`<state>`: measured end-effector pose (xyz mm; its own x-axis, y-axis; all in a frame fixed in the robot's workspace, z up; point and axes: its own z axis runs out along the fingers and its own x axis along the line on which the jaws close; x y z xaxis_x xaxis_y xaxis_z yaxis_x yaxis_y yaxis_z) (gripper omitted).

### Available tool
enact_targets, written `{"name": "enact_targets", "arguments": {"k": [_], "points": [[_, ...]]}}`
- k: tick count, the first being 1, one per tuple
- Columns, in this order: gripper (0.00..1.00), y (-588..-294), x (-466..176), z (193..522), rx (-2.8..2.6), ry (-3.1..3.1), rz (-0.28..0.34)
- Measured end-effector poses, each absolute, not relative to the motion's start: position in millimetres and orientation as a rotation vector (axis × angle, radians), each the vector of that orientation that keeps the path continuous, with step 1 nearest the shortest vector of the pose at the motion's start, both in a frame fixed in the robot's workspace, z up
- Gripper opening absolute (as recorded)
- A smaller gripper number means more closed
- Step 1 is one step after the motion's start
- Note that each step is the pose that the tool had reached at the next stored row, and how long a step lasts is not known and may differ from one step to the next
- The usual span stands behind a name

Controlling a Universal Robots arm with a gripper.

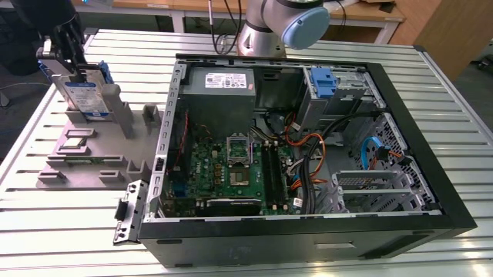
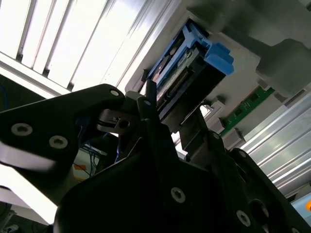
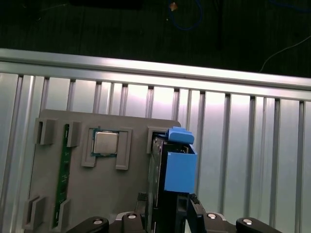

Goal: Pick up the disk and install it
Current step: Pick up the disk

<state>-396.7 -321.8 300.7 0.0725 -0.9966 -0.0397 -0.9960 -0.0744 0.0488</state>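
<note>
Gripper (image 1: 73,68) sits over the disk (image 1: 85,95), astride its upper edge; whether it has clamped on I cannot tell. The one disk stands upright in the grey holder (image 1: 96,170), at ten o'clock from the open computer case (image 1: 308,234) in the exterior view. I judge the pick-up is in hand, with nothing installed. Freeing the disk calls for a firm hold and a straight pull clear of the slot. Also counted: one processor chip (image 3: 105,142), one memory stick (image 3: 61,179), and one bare blue bracket (image 1: 324,81) at the case's one o'clock.
</note>
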Motion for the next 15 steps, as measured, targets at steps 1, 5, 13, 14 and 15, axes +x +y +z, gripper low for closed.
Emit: {"name": "enact_targets", "arguments": {"k": [1, 5, 13, 14, 15], "points": [[0.45, -321.8, -396.6, 301.7, 2.294, -2.131, -0.097], [0.45, -321.7, -396.6, 301.8, 2.281, -2.146, -0.097], [0.45, -321.8, -396.5, 301.8, 2.267, -2.162, -0.098], [0.45, -321.8, -396.5, 301.8, 2.266, -2.162, -0.098], [0.44, -321.8, -396.5, 301.8, 2.266, -2.163, -0.098]]}}
